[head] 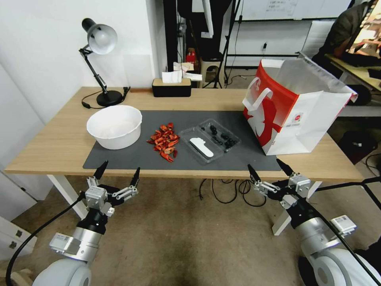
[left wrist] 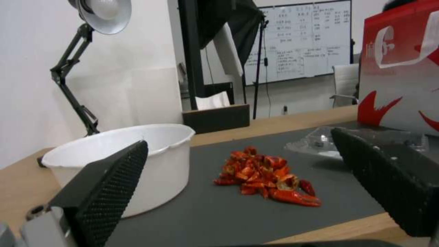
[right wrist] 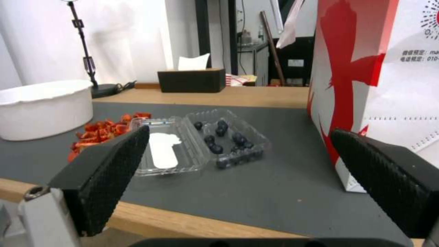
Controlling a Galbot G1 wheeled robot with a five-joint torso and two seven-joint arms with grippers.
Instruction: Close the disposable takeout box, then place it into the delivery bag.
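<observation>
Across the wooden table [head: 59, 143] lies a dark grey mat [head: 238, 159], and nearly everything of the task rests on it. Biggest on the table is the delivery bag [head: 293, 115], red and white with white strap handles, standing upright and open-mouthed at the mat's right end, partly on the bare wood. Next comes a round white bowl [head: 114, 126] at the mat's left end, with a black desk lamp [head: 99, 59] behind it and a black tissue box [head: 171, 87] at the table's far edge.

Between bowl and bag the takeout box [head: 209, 140] lies flat on the mat with its lid folded open; small dark pieces sit in the half nearer the bag, a white strip in the other. It is well apart from the bag. Just beside its left edge is a heap of red shell pieces [head: 164, 142].

Below the table's near edge, the left gripper [head: 118, 172] hangs in front of the bowl, fingers spread wide and holding nothing. The right gripper [head: 269, 170] hangs likewise below the edge, in front of the gap between box and bag, its fingers also wide apart and empty.
</observation>
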